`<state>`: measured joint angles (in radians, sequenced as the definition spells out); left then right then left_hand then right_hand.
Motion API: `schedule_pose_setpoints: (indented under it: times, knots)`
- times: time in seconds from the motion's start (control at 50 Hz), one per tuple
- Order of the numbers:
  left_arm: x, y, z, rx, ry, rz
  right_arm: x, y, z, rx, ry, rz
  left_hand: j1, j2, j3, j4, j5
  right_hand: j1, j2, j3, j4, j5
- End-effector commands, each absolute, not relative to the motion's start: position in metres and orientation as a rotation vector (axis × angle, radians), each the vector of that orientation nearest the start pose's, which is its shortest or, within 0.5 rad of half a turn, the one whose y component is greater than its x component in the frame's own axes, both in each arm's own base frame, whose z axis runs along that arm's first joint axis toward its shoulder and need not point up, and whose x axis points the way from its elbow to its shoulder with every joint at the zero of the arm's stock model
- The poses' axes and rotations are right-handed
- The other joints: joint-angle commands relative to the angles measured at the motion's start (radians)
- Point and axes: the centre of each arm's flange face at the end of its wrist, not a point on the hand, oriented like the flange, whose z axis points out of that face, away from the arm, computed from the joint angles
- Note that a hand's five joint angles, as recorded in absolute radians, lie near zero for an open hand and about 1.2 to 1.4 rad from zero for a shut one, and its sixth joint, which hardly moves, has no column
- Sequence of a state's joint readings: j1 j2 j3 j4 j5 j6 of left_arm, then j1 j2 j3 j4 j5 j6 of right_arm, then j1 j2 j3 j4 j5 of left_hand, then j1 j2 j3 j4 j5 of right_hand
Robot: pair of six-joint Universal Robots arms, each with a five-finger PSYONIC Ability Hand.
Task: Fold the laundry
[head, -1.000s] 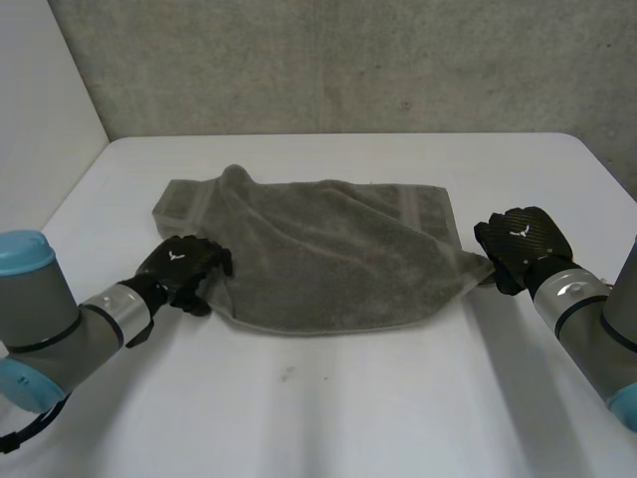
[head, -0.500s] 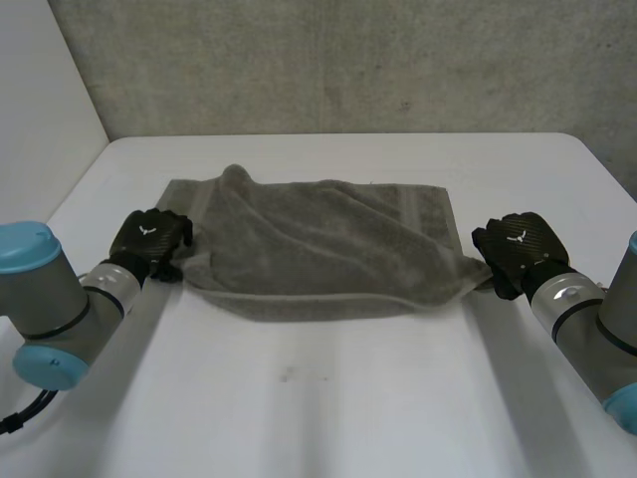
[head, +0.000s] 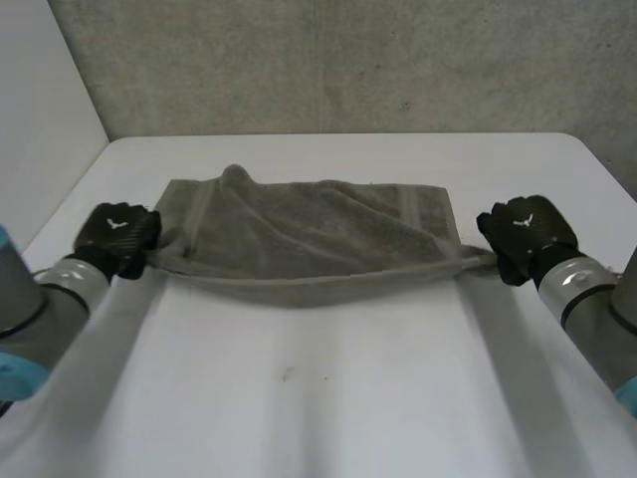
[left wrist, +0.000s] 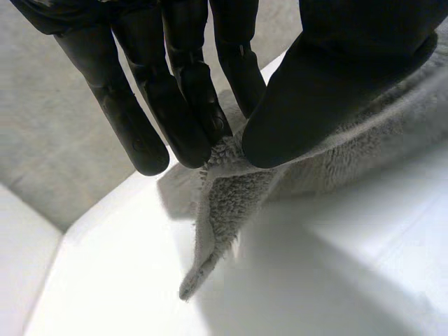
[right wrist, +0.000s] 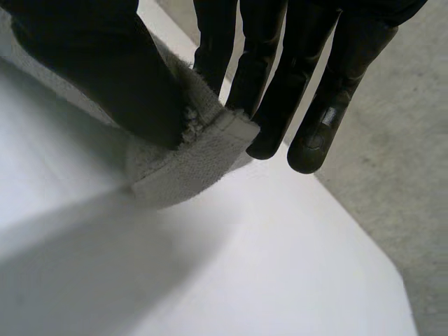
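Grey towel (head: 309, 234) lies mid white table (head: 328, 398), near edge raised, stretched taut between hands. Grip: left hand (head: 117, 232) pinches near-left corner, thumb against fingers (left wrist: 182, 119); right hand (head: 525, 232) pinches near-right corner likewise. Risk, judged: shallow pinches may slip under tension; bump at far-left edge may skew fold.

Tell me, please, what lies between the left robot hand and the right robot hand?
A grey towel spans the whole stretch in the head view. The left robot hand and the right robot hand each pinch one near corner.
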<state>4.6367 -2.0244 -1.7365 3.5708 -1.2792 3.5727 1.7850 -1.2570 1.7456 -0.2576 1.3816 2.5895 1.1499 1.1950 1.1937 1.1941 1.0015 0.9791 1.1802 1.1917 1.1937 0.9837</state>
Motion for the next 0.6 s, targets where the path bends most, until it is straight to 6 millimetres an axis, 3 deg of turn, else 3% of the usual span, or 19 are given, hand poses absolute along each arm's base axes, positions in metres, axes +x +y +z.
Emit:
schedule_pose_setpoints:
  times: [0.02,0.12,0.14,0.18,0.2,0.24,0.26,0.3,0.38,0.48,0.52,0.56,0.58,0.6]
  knots:
    - [-0.159,-0.299,0.173,0.879,2.307,-1.856,0.212,-0.274,0.207,-1.248,2.280,-1.939,0.246,0.201,0.203,0.202,0.220,0.417,0.216,0.205,0.203,0.238]
    - [-0.152,-0.247,0.189,1.047,2.323,-1.614,0.207,-0.257,0.218,-1.406,2.326,-1.864,0.246,0.201,0.203,0.202,0.220,0.417,0.216,0.205,0.203,0.238]
    - [-0.152,-0.247,0.190,1.047,2.323,-1.613,0.207,-0.257,0.218,-1.407,2.326,-1.863,0.246,0.201,0.203,0.202,0.220,0.417,0.216,0.205,0.203,0.238]
    - [-0.148,-0.221,0.195,1.158,2.281,-1.495,0.201,-0.241,0.226,-1.544,2.356,-1.785,0.246,0.201,0.203,0.202,0.220,0.417,0.216,0.205,0.203,0.238]
    - [-0.148,-0.221,0.195,1.159,2.281,-1.495,0.201,-0.241,0.226,-1.545,2.356,-1.784,0.246,0.201,0.203,0.202,0.220,0.417,0.216,0.205,0.203,0.238]
    - [-0.145,-0.199,0.198,1.251,2.234,-1.400,0.195,-0.220,0.230,-1.685,2.382,-1.656,0.246,0.201,0.203,0.202,0.220,0.417,0.216,0.205,0.203,0.238]
    - [-0.145,-0.199,0.198,1.252,2.234,-1.400,0.195,-0.220,0.230,-1.686,2.382,-1.655,0.246,0.201,0.203,0.202,0.220,0.417,0.216,0.205,0.203,0.238]
    - [-0.145,-0.179,0.198,1.336,2.224,-1.317,0.190,-0.197,0.231,-1.797,2.390,-1.524,0.246,0.201,0.203,0.202,0.220,0.417,0.216,0.205,0.203,0.238]
    - [-0.147,-0.166,0.198,1.390,2.230,-1.271,0.187,-0.181,0.236,-1.890,2.371,-1.450,0.246,0.201,0.203,0.202,0.220,0.417,0.216,0.205,0.203,0.238]
    - [-0.148,-0.175,0.201,1.402,2.167,-1.318,0.188,-0.184,0.238,-1.910,2.351,-1.494,0.246,0.201,0.203,0.202,0.220,0.417,0.216,0.205,0.203,0.238]
    - [-0.148,-0.186,0.203,1.390,2.121,-1.355,0.191,-0.196,0.234,-1.896,2.342,-1.562,0.246,0.201,0.203,0.202,0.220,0.417,0.216,0.205,0.203,0.238]
    - [-0.153,-0.213,0.196,1.402,2.055,-1.414,0.194,-0.208,0.228,-1.880,2.343,-1.583,0.246,0.201,0.203,0.202,0.220,0.417,0.216,0.205,0.203,0.238]
    - [-0.153,-0.213,0.196,1.402,2.054,-1.415,0.194,-0.208,0.228,-1.879,2.343,-1.583,0.246,0.201,0.203,0.202,0.220,0.417,0.216,0.205,0.203,0.238]
    - [-0.159,-0.227,0.194,1.417,2.001,-1.459,0.198,-0.221,0.219,-1.860,2.345,-1.598,0.246,0.201,0.203,0.202,0.220,0.417,0.216,0.205,0.203,0.238]
